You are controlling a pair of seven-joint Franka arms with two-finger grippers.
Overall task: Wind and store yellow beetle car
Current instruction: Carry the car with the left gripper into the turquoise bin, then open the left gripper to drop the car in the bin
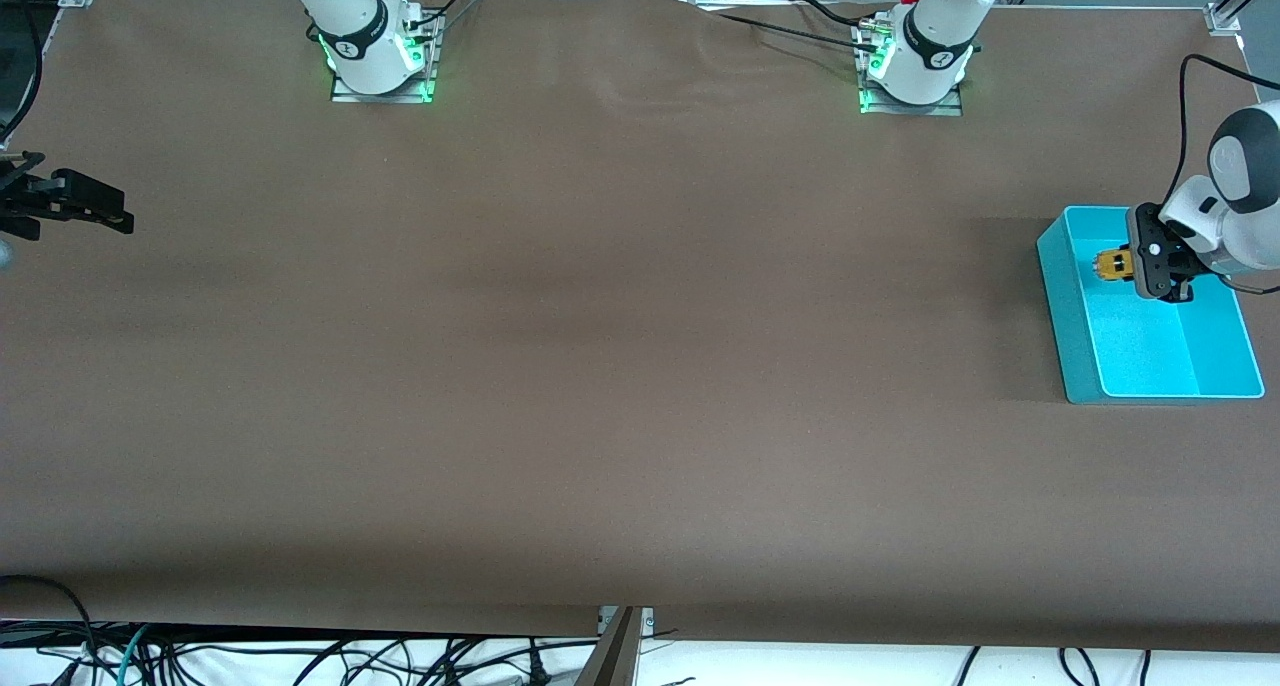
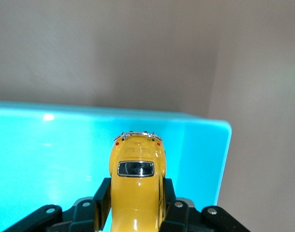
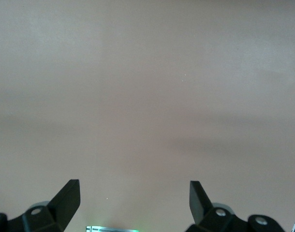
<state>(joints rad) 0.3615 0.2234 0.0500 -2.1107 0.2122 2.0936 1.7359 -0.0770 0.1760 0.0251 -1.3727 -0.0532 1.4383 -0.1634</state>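
Note:
The yellow beetle car (image 1: 1113, 263) is a tiny bright yellow toy held in my left gripper (image 1: 1128, 265) over the turquoise bin (image 1: 1058, 296) at the left arm's end of the table. In the left wrist view the car (image 2: 137, 179) sits between the black fingers (image 2: 103, 200), which press on both its sides, above the bin's floor (image 2: 41, 159). My right gripper (image 1: 112, 216) waits open and empty over bare table at the right arm's end; in the right wrist view it (image 3: 134, 193) shows its fingers spread wide over the brown surface.
The brown table (image 1: 600, 346) stretches between the two arms. The arm bases (image 1: 380, 56) stand along the table's edge farthest from the front camera. Cables hang below the table's near edge.

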